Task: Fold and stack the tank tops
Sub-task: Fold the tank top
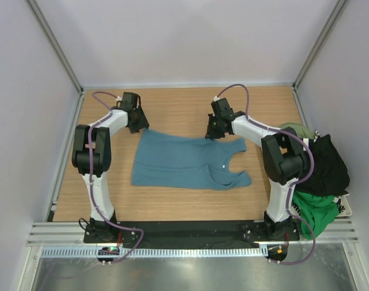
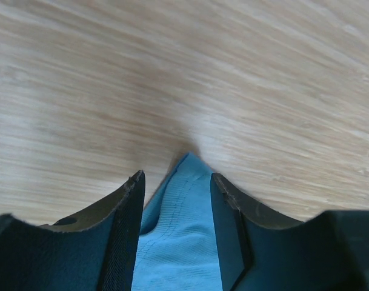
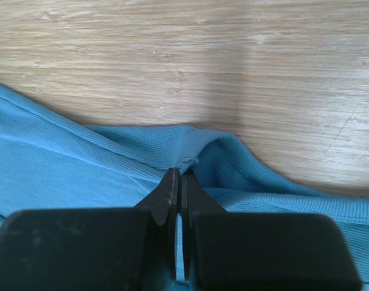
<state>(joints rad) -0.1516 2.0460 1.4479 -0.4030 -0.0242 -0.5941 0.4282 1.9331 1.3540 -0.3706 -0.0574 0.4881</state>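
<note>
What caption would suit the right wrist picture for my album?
Right arm's fingers pinched shut on the edge of a teal tank top lying on a wooden table.

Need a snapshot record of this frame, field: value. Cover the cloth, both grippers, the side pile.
surface: wooden table
teal tank top: spread out mid-table, unfolded, straps toward the right arm
left gripper: open, fingers either side of the top's far left corner
right gripper: shut on the top's far edge
side pile: black top, green top, olive top, heaped at the table's right edge
</note>
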